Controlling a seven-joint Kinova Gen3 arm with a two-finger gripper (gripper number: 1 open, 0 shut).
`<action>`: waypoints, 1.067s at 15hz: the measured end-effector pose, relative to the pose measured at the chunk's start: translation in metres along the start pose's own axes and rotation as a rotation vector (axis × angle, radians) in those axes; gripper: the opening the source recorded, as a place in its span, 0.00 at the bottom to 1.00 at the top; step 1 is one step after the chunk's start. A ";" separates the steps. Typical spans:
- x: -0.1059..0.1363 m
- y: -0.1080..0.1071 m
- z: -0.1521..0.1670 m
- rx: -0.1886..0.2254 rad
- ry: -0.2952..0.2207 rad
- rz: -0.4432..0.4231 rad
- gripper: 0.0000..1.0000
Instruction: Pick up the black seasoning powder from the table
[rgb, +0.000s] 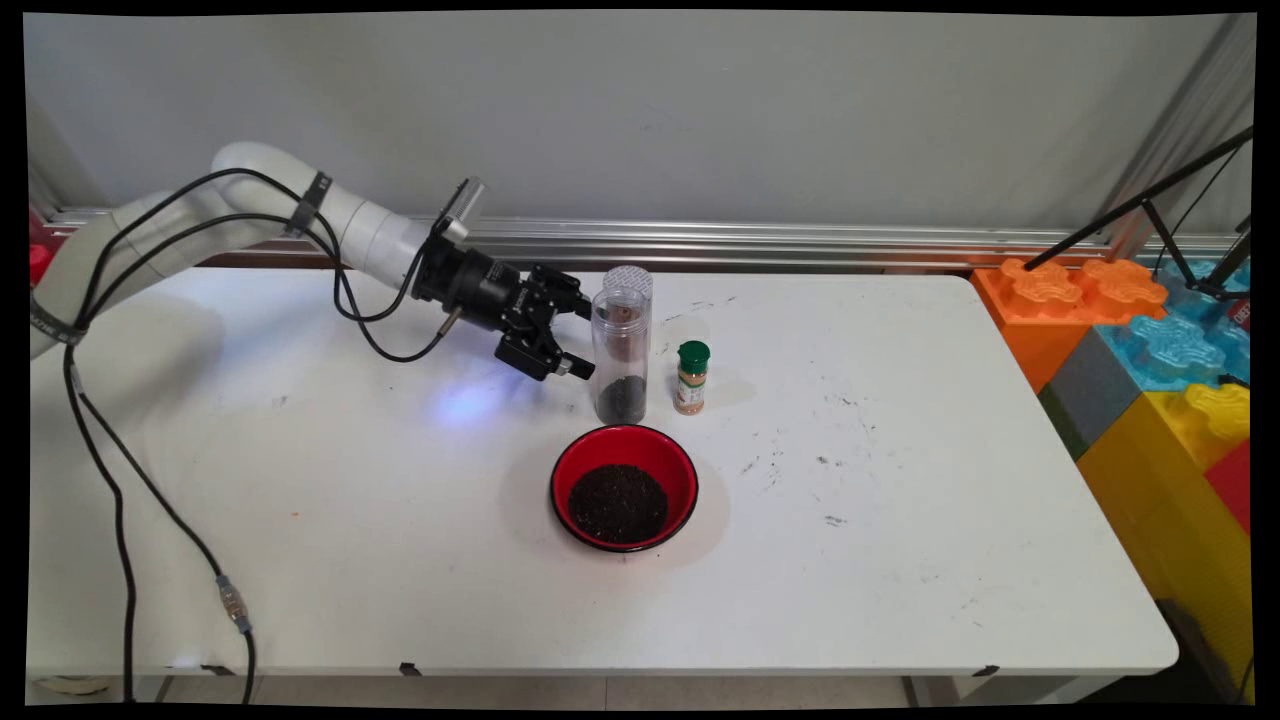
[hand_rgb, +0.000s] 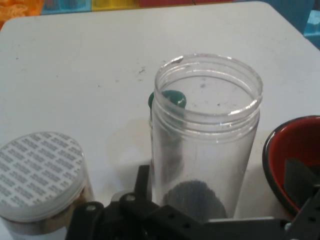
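The white surface (rgb: 900, 500) carries four things, all near its middle. One red bowl (rgb: 624, 487) of dark grounds sits nearest the front edge. One clear open jar (rgb: 620, 355), dark grounds at its bottom, stands just behind the bowl. One foil-sealed jar (rgb: 628, 283) stands right behind that. One green-capped spice bottle (rgb: 692, 377) stands just right of the clear jar. My end effector (rgb: 580, 340) is spread wide beside the clear jar, its fingers apart and gripping nothing.
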 end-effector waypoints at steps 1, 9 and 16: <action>-0.001 0.000 0.002 0.000 0.008 -0.003 1.00; -0.005 0.000 0.016 0.001 0.064 -0.020 1.00; -0.008 0.001 0.028 0.006 0.099 -0.017 1.00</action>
